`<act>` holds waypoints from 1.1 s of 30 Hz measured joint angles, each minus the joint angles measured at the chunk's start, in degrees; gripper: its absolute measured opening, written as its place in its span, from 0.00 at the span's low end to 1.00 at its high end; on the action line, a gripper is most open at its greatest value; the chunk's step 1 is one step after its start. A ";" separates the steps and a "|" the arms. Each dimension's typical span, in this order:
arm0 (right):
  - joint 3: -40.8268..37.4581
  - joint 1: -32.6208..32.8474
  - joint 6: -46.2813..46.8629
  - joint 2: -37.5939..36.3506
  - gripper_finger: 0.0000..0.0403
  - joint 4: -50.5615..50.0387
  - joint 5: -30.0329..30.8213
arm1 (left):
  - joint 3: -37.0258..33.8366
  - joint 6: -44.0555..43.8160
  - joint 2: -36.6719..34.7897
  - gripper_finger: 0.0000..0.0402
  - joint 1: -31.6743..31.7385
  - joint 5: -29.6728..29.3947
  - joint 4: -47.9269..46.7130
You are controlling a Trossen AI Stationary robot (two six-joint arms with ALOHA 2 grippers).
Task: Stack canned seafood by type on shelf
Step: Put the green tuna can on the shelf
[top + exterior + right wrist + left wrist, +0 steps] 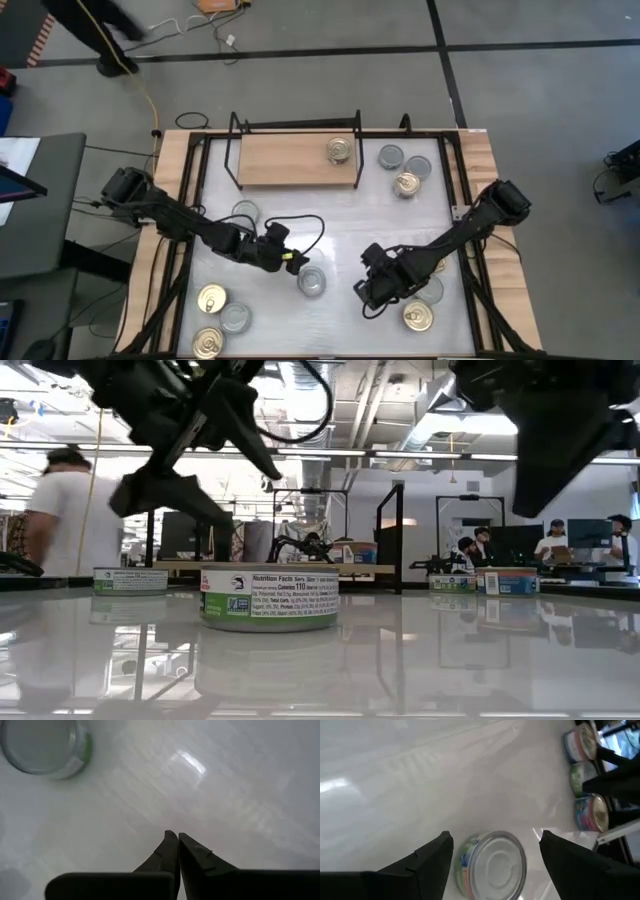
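One gold-topped round tin only sitting on the light wooden shelf in its black wire frame, toward the shelf's right end, at the far edge of the glossy white counter; stacking by type barely begun, judging from that. Three more tins, two grey-topped and one gold-topped, waiting just beside the shelf's right end near the far right corner. Three others, two gold and one grey, clustering near the near left corner; another grey tin lying left of centre; a gold tin and a grey one resting toward the near right. Left claw hovering with fingers spread wide, straddling but not yet gripping the silver-topped tin with green and white label at mid-counter toward the near edge. Right claw hanging pinched shut and empty over bare counter right of centre. Nearly everything remaining to be carried and sorted.
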 joint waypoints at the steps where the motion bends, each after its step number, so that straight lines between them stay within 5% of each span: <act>1: -0.31 -0.20 -0.66 0.00 0.10 1.02 0.20 | 0.00 -1.20 -0.05 0.71 -0.76 -0.89 -0.30; 14: -0.54 -4.46 -8.79 0.04 0.13 21.74 2.41 | 0.02 -4.87 -0.09 0.71 -5.81 1.29 -3.04; 27: -0.54 -3.42 5.54 0.04 0.50 21.99 8.05 | 0.00 1.77 -0.07 0.71 -10.97 2.04 -3.06; 33: -0.54 -2.24 11.57 0.04 0.56 21.56 9.85 | 0.02 3.79 -0.07 0.71 -11.97 2.44 -3.04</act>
